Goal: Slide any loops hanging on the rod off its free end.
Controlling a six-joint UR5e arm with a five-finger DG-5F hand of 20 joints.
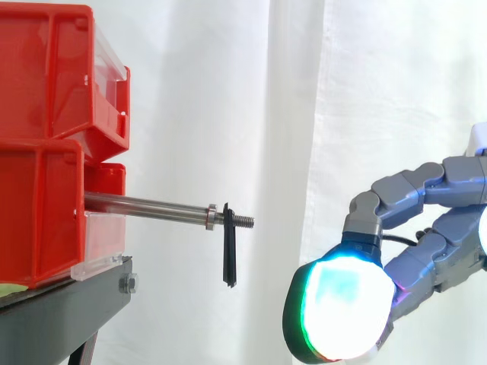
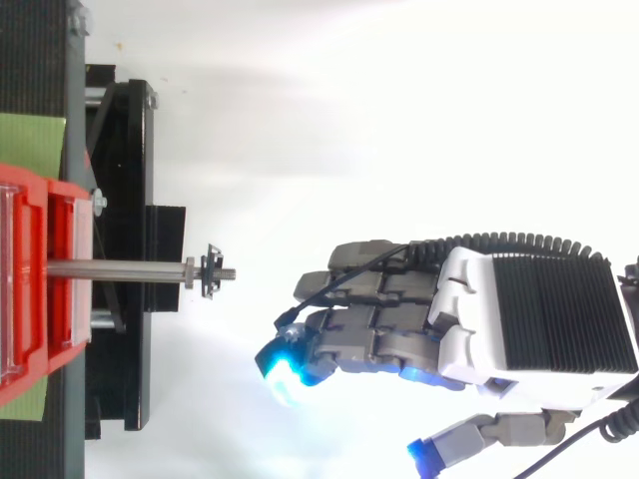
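A steel rod (image 1: 144, 205) sticks out level to the right from the open front of the lower red bin. A thin black loop (image 1: 229, 251) hangs from its threaded free end, just past a washer (image 1: 211, 217). From above, the loop (image 2: 212, 271) shows as a short black bar across the rod (image 2: 115, 268). My hand (image 2: 519, 319) is to the right of the rod's tip and apart from it. Its fingers are loosely bent and point left, with the thumb spread aside, and it holds nothing. A glowing fingertip (image 1: 342, 304) sits lower than the rod.
Two red bins, an upper one (image 1: 46, 76) and a lower one (image 1: 38, 205), are stacked on the black stand (image 1: 68, 312) at the left. A white curtain hangs behind. There is open air between the rod's tip and my hand.
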